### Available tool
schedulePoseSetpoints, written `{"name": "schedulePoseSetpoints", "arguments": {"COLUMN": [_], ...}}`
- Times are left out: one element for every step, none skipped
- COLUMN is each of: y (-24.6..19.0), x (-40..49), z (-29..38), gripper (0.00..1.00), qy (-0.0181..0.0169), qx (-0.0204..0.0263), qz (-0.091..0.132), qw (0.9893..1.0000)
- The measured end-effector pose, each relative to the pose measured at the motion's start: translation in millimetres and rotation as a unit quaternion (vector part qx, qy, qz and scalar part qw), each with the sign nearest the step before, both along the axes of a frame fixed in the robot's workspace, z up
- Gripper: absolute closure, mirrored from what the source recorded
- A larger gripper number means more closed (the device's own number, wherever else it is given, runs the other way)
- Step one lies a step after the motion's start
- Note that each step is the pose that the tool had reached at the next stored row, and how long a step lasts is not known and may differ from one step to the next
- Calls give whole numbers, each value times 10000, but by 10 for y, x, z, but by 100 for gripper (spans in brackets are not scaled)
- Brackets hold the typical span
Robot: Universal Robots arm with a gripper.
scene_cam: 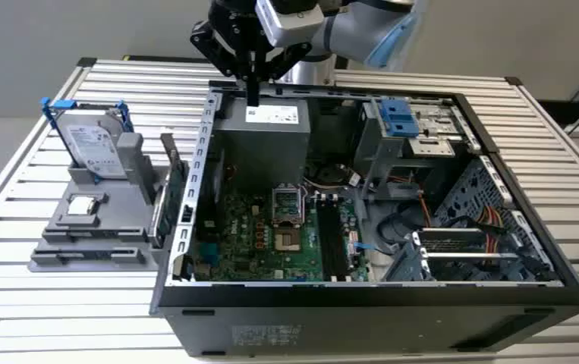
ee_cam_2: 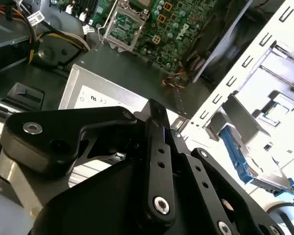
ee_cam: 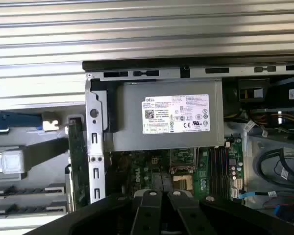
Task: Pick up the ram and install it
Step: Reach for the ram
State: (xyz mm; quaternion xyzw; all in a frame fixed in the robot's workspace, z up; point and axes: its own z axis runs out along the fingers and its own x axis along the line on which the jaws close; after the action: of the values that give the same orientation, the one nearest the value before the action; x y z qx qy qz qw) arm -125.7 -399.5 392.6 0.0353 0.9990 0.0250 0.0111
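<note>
My gripper (scene_cam: 253,101) hangs above the back edge of the open computer case (scene_cam: 532,250), over the grey power supply (scene_cam: 269,136). Its two black fingers (ee_cam: 152,198) lie side by side, shut, with nothing between them. Dark green boards (scene_cam: 173,201) stand on edge in the grey holder (scene_cam: 92,243), just outside the case wall on the exterior view's left. I cannot tell the ram from the expansion card (ee_cam: 76,161) there. The motherboard (scene_cam: 259,243) lies on the case floor, with long black memory slots (scene_cam: 333,243) beside the processor socket (scene_cam: 287,205).
A silver hard drive (scene_cam: 95,148) in a blue-trimmed frame stands at the back of the holder. Cables (scene_cam: 471,224) and drive cages (scene_cam: 410,125) crowd the case's side at the exterior view's right. The case sits on a slatted metal table (scene_cam: 56,303).
</note>
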Motion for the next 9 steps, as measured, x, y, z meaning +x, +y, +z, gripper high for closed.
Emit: {"name": "schedulePoseSetpoints", "arguments": {"y": [0, 0, -1, -2, -3, -5, -9, -13, -16], "x": [0, -3, -5, -6, -6, -7, -8, -8, -10], "z": [0, 0, 0, 0, 0, 0, 1, 1, 0], "gripper": [100, 100, 100, 100, 100, 100, 100, 100, 100], "qy": [0, 0, 0, 0, 0, 0, 1, 1, 0], "qx": [0, 0, 0, 0, 0, 0, -1, -1, 0], "qz": [0, 0, 0, -1, -1, 0, 0, 1, 0], "qw": [10000, 10000, 10000, 10000, 10000, 10000, 10000, 10000, 10000]}}
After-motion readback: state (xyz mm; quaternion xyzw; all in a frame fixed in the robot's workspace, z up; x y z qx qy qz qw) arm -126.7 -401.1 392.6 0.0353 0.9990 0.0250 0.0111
